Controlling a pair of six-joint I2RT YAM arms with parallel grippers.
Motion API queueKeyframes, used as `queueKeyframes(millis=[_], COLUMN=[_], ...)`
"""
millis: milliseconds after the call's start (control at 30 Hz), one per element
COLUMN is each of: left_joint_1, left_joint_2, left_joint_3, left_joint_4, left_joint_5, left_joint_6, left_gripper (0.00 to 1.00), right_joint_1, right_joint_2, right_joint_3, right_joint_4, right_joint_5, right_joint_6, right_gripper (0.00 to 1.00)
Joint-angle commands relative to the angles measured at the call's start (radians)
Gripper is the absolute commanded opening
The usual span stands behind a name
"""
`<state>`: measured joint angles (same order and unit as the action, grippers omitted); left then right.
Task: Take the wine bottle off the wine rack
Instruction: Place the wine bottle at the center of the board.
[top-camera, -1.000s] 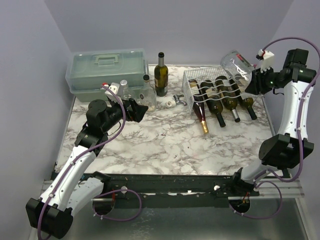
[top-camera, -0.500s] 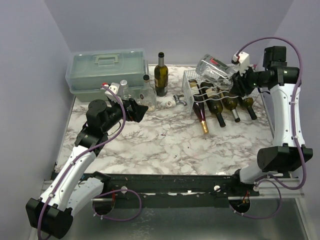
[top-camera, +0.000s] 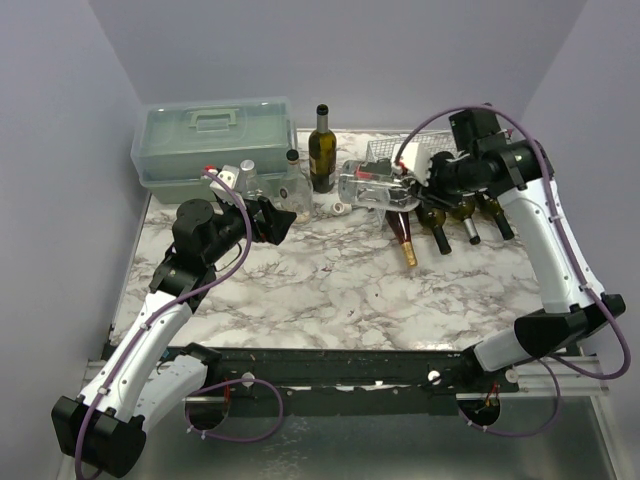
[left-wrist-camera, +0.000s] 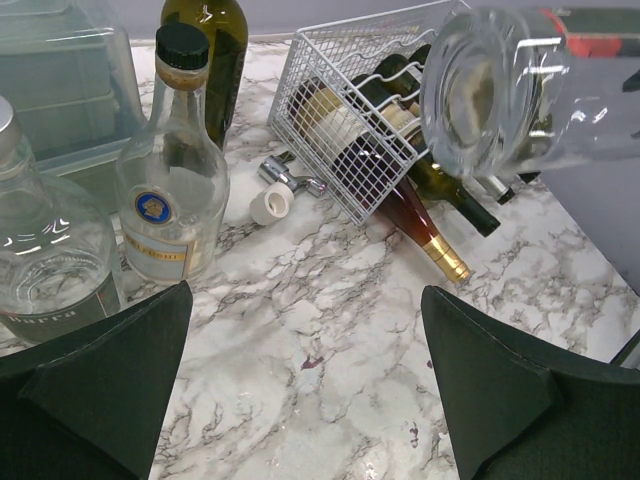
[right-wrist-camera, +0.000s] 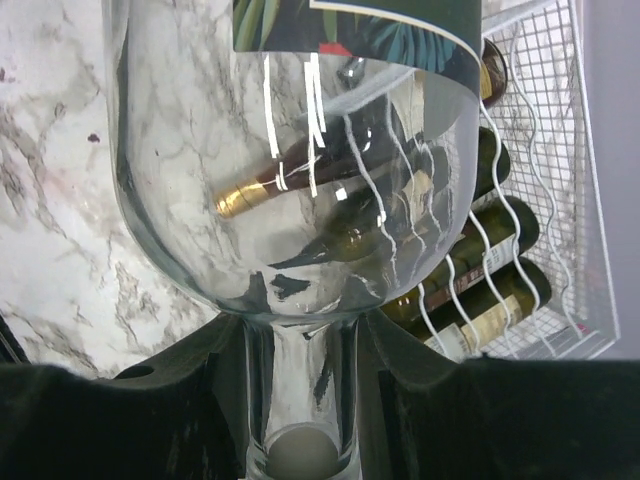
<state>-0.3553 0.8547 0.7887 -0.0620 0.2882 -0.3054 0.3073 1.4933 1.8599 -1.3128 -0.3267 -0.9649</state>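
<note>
Far left: pale green toolbox (top-camera: 213, 135) against the back wall. Left gripper (left-wrist-camera: 305, 400) hovers over the marble table (top-camera: 330, 290) just in front of it, jaws fully apart, nothing between them.

Just beyond it, two clear spirit bottles stand upright: a silver-capped bottle (left-wrist-camera: 40, 260) and a black-capped bottle (left-wrist-camera: 172, 190) with a round blue-gold label. Behind those, a dark green bottle (top-camera: 321, 150) stands upright near the back edge. A small white stopper (left-wrist-camera: 270, 204) and a metal piece (left-wrist-camera: 292, 178) lie on the table between those bottles and the rack.

Clear glass wine bottle (top-camera: 372, 187) is off its cradle: in the air, roughly horizontal, base pointing left, over the table at the rack's left side. Can't tell if it clears the wire. It has a dark leaf-print label. Right gripper (right-wrist-camera: 305, 420) is clamped tight on its neck.

White wire wine rack (top-camera: 385, 150) sits back right. It holds a gold-foiled rosé bottle (top-camera: 404, 238) leftmost, then three dark bottles (top-camera: 441, 232), necks toward the arms.
</note>
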Motion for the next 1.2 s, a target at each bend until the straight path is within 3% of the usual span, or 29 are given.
queueKeyframes(millis=[0, 300, 533, 833, 1167], left_joint_1=[0.004, 0.004, 0.004, 0.004, 0.004], left_joint_2=[0.004, -0.002, -0.008, -0.01, -0.014], left_joint_3=[-0.013, -0.011, -0.011, -0.011, -0.011], left_joint_4=[-0.001, -0.005, -0.005, -0.007, -0.007], left_joint_5=[-0.001, -0.009, -0.012, -0.015, -0.017], left_joint_6=[0.017, 0.025, 0.028, 0.031, 0.032], left_gripper=[0.99, 0.99, 0.99, 0.99, 0.99], right_joint_1=[0.142, 0.422, 0.567, 0.656, 0.706], right_joint_2=[-0.021, 0.018, 0.045, 0.066, 0.09], right_joint_3=[0.022, -0.033, -0.096, -0.195, -0.259], right_joint_4=[0.067, 0.048, 0.051, 0.08, 0.128], right_joint_5=[0.14, 0.455, 0.635, 0.83, 0.942], right_joint_6=[-0.081, -0.171, -0.231, -0.331, -0.397], right_gripper=[0.0, 0.0, 0.0, 0.0, 0.0])
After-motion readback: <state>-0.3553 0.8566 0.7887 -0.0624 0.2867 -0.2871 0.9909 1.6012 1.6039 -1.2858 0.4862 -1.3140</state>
